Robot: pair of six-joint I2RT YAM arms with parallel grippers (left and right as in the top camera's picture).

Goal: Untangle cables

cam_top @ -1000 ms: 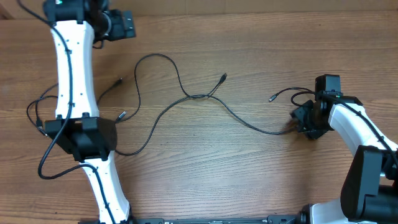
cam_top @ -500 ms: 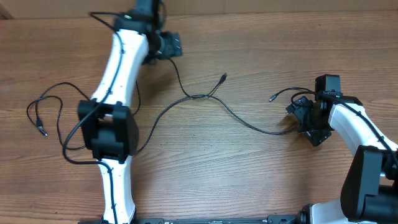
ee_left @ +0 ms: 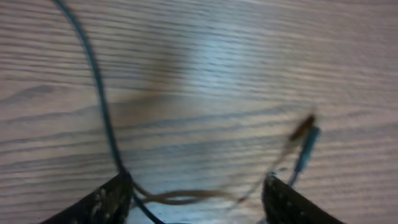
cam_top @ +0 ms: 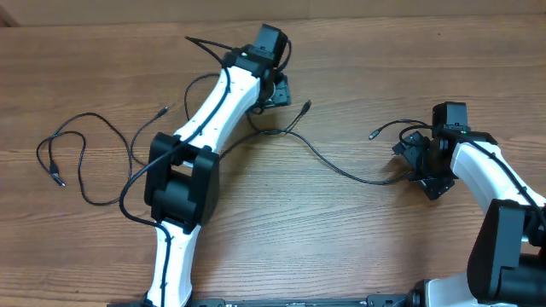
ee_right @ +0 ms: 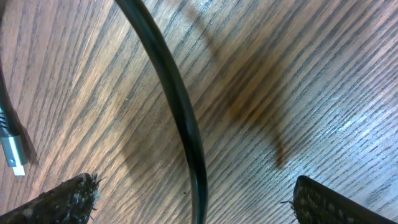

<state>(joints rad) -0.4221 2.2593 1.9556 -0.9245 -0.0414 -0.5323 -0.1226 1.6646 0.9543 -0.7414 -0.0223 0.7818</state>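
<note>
Overhead, your left arm has swung within the last second from the far-left corner to the far middle of the table (cam_top: 341, 256). The left gripper (cam_top: 280, 89) now hangs just beside the plug (cam_top: 305, 107) of the long cable (cam_top: 341, 170). The right gripper (cam_top: 418, 162) has only opened wider at that cable's other end. I judge you are now set at both ends, though nothing is pulled apart yet.

The long cable's axis runs diagonally from far left to near right, and its plug points far and right. It still meets another strand near the arm, where the tangle remains. The loose loop (cam_top: 85, 158) lies well apart at the left.

In the left wrist view, which is blurred, the left gripper (ee_left: 199, 196) stands partly open and holds nothing. A cable (ee_left: 99, 93) runs down to its left finger, and the plug (ee_left: 305, 146) lies tilted just beyond the right one.

In the right wrist view, the right gripper (ee_right: 199, 196) is spread wide and is not clamped. The cable (ee_right: 180, 118) runs lengthwise through the gap, and a second plug (ee_right: 12, 152) shows at the left edge.
</note>
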